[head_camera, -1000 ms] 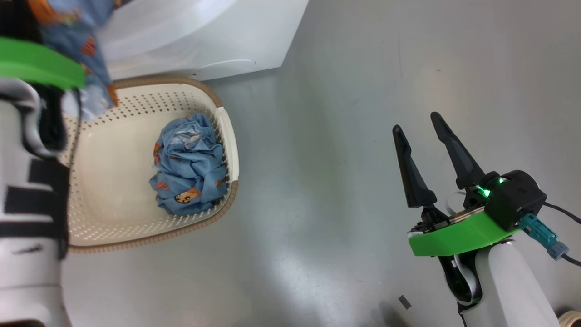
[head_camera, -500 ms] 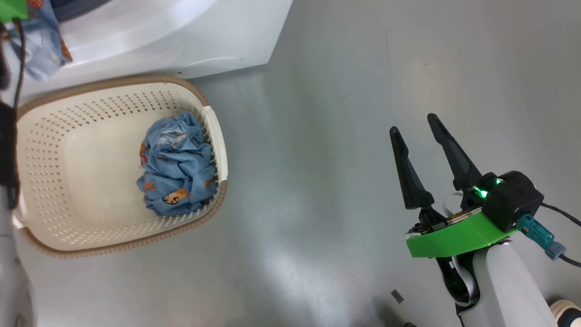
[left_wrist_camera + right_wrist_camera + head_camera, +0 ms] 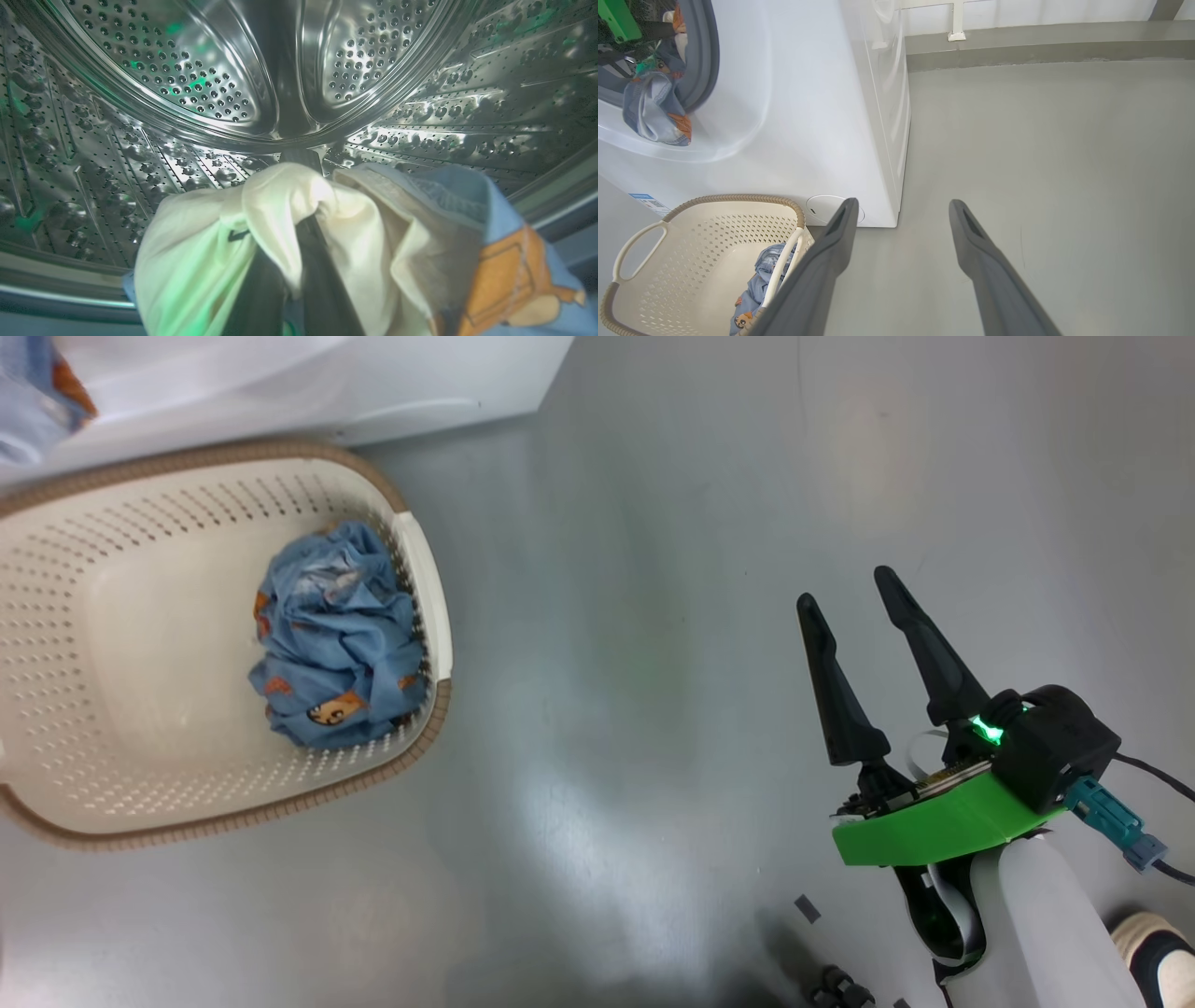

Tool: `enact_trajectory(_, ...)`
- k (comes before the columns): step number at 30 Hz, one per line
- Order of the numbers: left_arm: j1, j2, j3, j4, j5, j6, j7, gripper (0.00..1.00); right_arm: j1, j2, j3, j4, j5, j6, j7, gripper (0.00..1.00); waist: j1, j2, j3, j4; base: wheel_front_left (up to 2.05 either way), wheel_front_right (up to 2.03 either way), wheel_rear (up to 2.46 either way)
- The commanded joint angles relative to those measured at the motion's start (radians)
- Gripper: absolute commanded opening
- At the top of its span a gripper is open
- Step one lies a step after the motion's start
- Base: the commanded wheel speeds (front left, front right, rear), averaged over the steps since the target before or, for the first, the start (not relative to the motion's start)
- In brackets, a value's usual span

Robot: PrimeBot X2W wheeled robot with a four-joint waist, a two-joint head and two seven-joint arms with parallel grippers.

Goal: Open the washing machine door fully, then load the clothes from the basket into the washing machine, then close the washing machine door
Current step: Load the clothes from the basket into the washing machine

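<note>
The cream basket (image 3: 425,579) stands on the floor before the white washing machine (image 3: 280,383). One crumpled light-blue bundle of clothes (image 3: 331,639) lies against its right wall. My left gripper (image 3: 299,242) is shut on a cream and blue garment (image 3: 373,233), held inside the steel drum (image 3: 187,84). In the right wrist view that garment (image 3: 654,107) hangs at the grey gasket (image 3: 703,56) of the washing machine (image 3: 808,116). My right gripper (image 3: 845,588) hovers open over bare floor, right of the basket (image 3: 714,224). The door is out of view.
Grey floor (image 3: 635,616) stretches to the right of the machine as far as a low wall ledge (image 3: 1041,46). A blue label sticker (image 3: 647,200) marks the machine's lower corner. A shoe (image 3: 1153,943) and small dark bits (image 3: 840,985) lie near my right arm.
The head camera has swung, so the basket sits further left in the picture. My left arm with the garment has gone up out of the head view toward the machine. The right gripper has moved down a little.
</note>
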Motion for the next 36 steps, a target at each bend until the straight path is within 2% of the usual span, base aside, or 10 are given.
enact_trajectory(1, -0.033, 0.048, 0.002, -0.01, 0.009, 0.012, -0.001, 0.0, 0.036, 0.005, 0.021, -0.025, 0.007, 0.002, -0.005, 1.0, 0.0, 0.0, 0.027, 0.0, 0.0, 0.0, 0.0)
enact_trajectory(6, -0.086, 0.074, -0.03, 0.019, 0.047, 0.025, -0.041, 0.0, 0.036, 0.005, 0.035, -0.028, 0.012, 0.002, -0.005, 1.0, 0.0, 0.0, 0.06, -0.008, 0.0, 0.0, 0.0)
enact_trajectory(12, -0.144, 0.1, -0.086, -0.034, 0.12, 0.043, -0.159, 0.0, 0.034, 0.005, 0.045, -0.033, 0.022, 0.002, -0.005, 1.0, 0.0, 0.0, 0.088, -0.021, 0.0, 0.0, 0.0)
enact_trajectory(14, -0.153, 0.107, -0.101, -0.077, 0.143, 0.048, -0.169, 0.0, 0.037, 0.005, 0.046, -0.032, 0.023, 0.002, -0.005, 1.0, 0.0, 0.0, 0.092, -0.023, 0.0, 0.0, 0.0)
enact_trajectory(20, -0.111, 0.141, -0.098, -0.361, 0.194, 0.079, -0.171, 0.0, 0.036, 0.005, 0.058, -0.031, 0.028, 0.002, -0.005, 1.0, 0.0, 0.0, 0.1, -0.031, 0.0, 0.0, 0.0)
enact_trajectory(24, -0.067, 0.163, -0.09, -0.487, 0.216, 0.087, -0.171, 0.0, 0.031, 0.005, 0.065, -0.029, 0.03, 0.002, -0.005, 1.0, 0.0, 0.0, 0.1, -0.033, 0.0, 0.0, 0.0)
enact_trajectory(36, -0.013, 0.184, -0.052, -0.656, 0.239, 0.093, -0.171, 0.0, 0.013, 0.005, 0.074, -0.024, 0.039, 0.002, -0.005, 1.0, 0.0, 0.0, 0.112, -0.043, 0.0, 0.0, 0.0)
